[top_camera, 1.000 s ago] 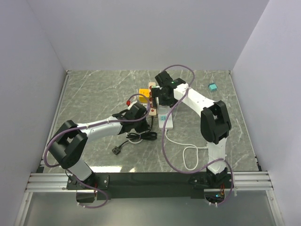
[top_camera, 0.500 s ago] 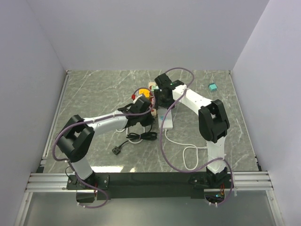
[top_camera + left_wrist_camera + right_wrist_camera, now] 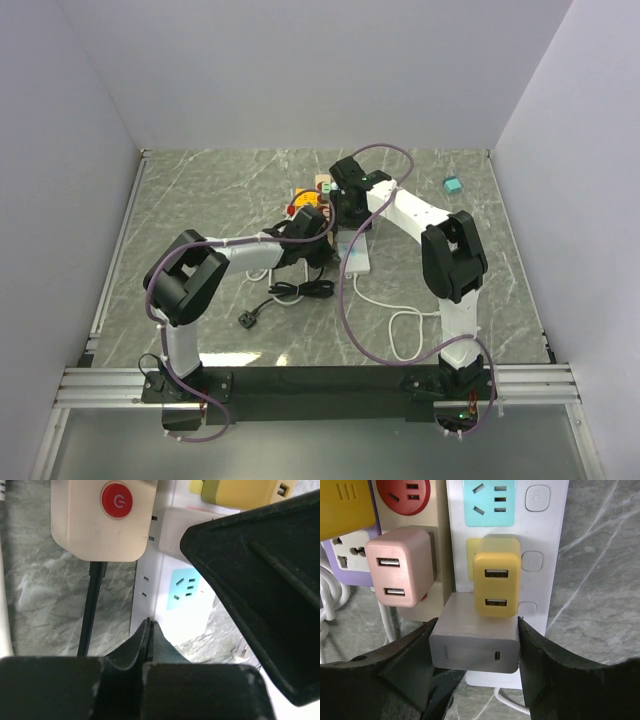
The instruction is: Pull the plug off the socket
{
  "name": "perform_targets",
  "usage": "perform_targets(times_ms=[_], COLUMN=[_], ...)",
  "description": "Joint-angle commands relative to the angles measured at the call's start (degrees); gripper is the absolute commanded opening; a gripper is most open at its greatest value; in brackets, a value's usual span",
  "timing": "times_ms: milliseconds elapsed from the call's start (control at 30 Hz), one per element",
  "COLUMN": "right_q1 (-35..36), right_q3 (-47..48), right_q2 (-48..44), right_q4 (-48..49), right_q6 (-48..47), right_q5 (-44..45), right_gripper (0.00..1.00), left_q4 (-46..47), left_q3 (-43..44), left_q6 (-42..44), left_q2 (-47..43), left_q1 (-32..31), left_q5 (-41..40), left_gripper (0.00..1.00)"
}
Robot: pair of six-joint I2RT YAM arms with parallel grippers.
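A grey charger plug (image 3: 475, 645) sits in the white power strip (image 3: 545, 555), just below a yellow plug (image 3: 496, 582). My right gripper (image 3: 476, 630) is shut on the grey plug, one finger on each side; it stands over the strips in the top view (image 3: 345, 212). My left gripper (image 3: 150, 625) is shut and empty, its tip at the white strip's (image 3: 175, 620) near edge, next to its turquoise socket. In the top view the left gripper (image 3: 318, 240) lies just left of the white strip (image 3: 355, 255).
A pink plug (image 3: 400, 575) sits in a cream strip beside the white one. A cream strip with a red button (image 3: 102, 520) and a black cord lies left. A coiled black cable (image 3: 300, 290), a white cable loop (image 3: 400, 325) and a teal block (image 3: 453, 185) lie around.
My left arm has swung in toward the strips, its gripper now at the white strip's left edge. My right gripper has shifted slightly and stays over the plugs.
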Motion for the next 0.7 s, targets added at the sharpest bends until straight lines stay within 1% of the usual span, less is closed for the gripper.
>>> perform_targets(times_ms=[0,200,367,533,667], right_q1=[0.5,0.5,0.5,0.5,0.6], right_q3=[0.8,0.1,0.3,0.8,0.9], right_q2=[0.2,-0.2,0.1,0.4,0.7], right_q4=[0.1,0.5,0.5,0.3,0.4], right_q6=[2.7,4.2,5.4,5.6,5.9], right_q5=[-2.4,-3.6,-3.7,-3.8,-3.8], right_gripper=[0.0,0.0,0.0,0.0,0.0], left_q4=[6.4,9.5,11.2,15.0,16.4], left_q3=[-1.0,-1.6,-0.3,-3.6,-3.1], left_q6=[-2.3,-2.8,-3.5,-4.6,-4.2], left_q2=[1.9,-2.2,-0.9,-3.8,-4.3], left_q1=[-0.3,-0.8,-1.2,-2.0,-2.2], left_q5=[2.1,1.5,3.4,3.2,3.7], left_gripper=[0.0,0.0,0.0,0.0,0.0])
